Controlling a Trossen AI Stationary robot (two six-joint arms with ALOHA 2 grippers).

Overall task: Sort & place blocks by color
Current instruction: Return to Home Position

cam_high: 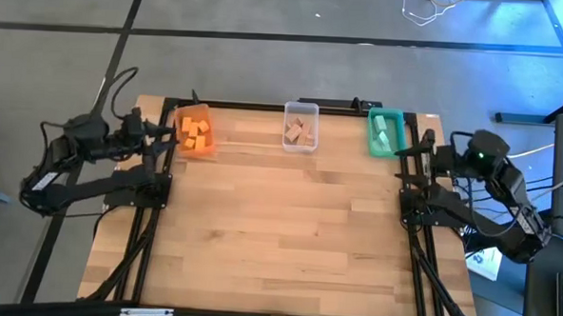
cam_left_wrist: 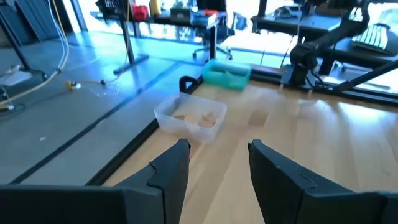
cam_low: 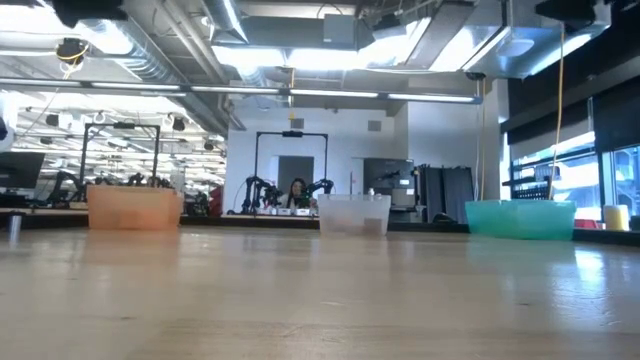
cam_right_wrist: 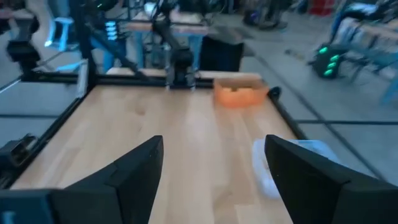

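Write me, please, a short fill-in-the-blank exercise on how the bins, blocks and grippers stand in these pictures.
1. Between the orange bin and the teal bin stands the ____ bin.
2. The orange blocks lie inside the ____ bin.
3. The teal-green blocks lie inside the ____ bin.
4. The left gripper, at the left edge of the table, and the right gripper, at its right edge, are both ____, holding nothing.

Missing words: clear; orange; teal; open.

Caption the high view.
Orange blocks in the orange bin, wood blocks in the clear bin, green blocks in the teal bin; left tool and right tool parked at the table's edges.
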